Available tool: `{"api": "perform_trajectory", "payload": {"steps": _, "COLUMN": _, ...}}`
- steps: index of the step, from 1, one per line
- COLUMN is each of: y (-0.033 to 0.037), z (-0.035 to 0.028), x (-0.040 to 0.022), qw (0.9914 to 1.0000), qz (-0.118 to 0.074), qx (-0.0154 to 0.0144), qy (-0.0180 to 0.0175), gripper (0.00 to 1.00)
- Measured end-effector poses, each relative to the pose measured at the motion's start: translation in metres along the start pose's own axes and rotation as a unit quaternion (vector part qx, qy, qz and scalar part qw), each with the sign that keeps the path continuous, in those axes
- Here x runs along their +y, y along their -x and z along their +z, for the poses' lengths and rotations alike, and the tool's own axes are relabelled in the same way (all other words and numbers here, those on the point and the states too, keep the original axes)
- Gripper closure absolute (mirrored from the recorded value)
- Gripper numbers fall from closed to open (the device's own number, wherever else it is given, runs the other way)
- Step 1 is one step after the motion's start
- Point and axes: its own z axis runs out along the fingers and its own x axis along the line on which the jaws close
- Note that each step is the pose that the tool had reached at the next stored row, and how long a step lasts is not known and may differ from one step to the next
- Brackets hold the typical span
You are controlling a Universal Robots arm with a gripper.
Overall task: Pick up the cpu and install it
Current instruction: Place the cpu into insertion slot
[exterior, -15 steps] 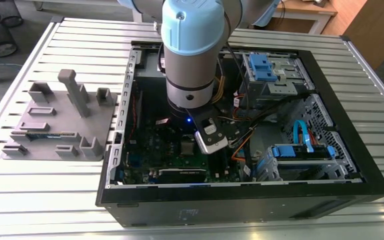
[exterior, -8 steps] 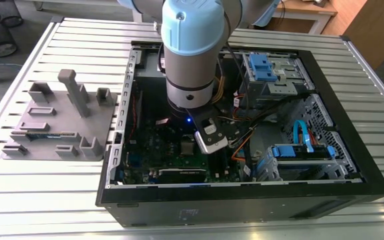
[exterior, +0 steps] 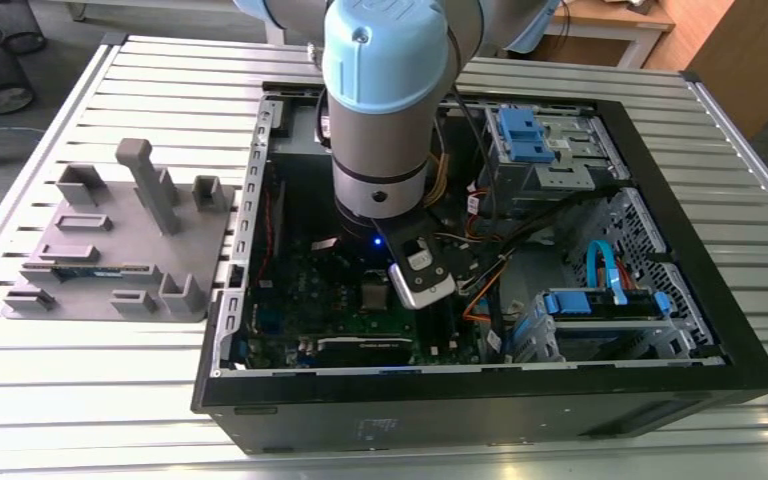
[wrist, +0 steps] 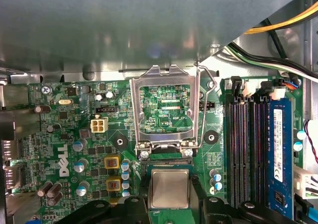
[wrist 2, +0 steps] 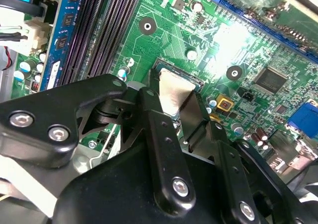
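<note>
Black gripper [wrist 2: 173, 104] links sit closest in the second wrist view, jaws drawn in narrow and clamped on two opposite edges of the cpu [wrist 2: 174, 87], silvery top showing between the fingers [wrist 2: 151, 119]. First wrist view: gripper [wrist: 170, 196] with the cpu [wrist: 170, 187] held flat, metal top facing the camera, right over the socket [wrist: 169, 162] on the green motherboard [wrist: 64, 119]. Cannot tell if the chip touches the socket or hangs just above it. Load frame [wrist: 164, 107] is swung open just beside the cpu, board visible through its window, with the wire lever [wrist: 201, 110] raised along one side of the frame. Memory slots [wrist: 246, 149] run near the socket, a blue memory stick [wrist: 280, 154] in the slot furthest from it. Exterior view: arm [exterior: 384, 100] reaches down into the open computer case [exterior: 678, 380], its wrist low over the board. Cables [exterior: 603, 262] lie towards the exterior view's right, apart from the gripper. Grey block tray [exterior: 117, 250] sits on the slatted metal worktop [exterior: 91, 400] at the exterior view's left, just beside the case.
</note>
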Motion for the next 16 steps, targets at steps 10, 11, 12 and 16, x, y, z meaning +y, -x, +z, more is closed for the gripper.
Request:
{"api": "perform_trajectory", "payload": {"steps": 10, "y": 0.0000, "z": 0.0002, "x": 0.0000, "qw": 1.00000, "qz": 0.000, "qx": 0.0000, "qy": 0.0000, "gripper": 0.62}}
{"api": "perform_trajectory", "payload": {"steps": 11, "y": 0.0000, "z": 0.0003, "x": 0.0000, "qw": 1.00000, "qz": 0.000, "qx": 0.0000, "qy": 0.0000, "gripper": 0.62}}
{"api": "perform_trajectory", "payload": {"steps": 12, "y": 0.0000, "z": 0.0003, "x": 0.0000, "qw": 1.00000, "qz": 0.000, "qx": 0.0000, "qy": 0.0000, "gripper": 0.62}}
{"api": "perform_trajectory", "payload": {"steps": 16, "y": 0.0001, "z": -0.0010, "x": 0.0001, "qw": 1.00000, "qz": 0.000, "qx": -0.0003, "qy": 0.0006, "gripper": 0.62}}
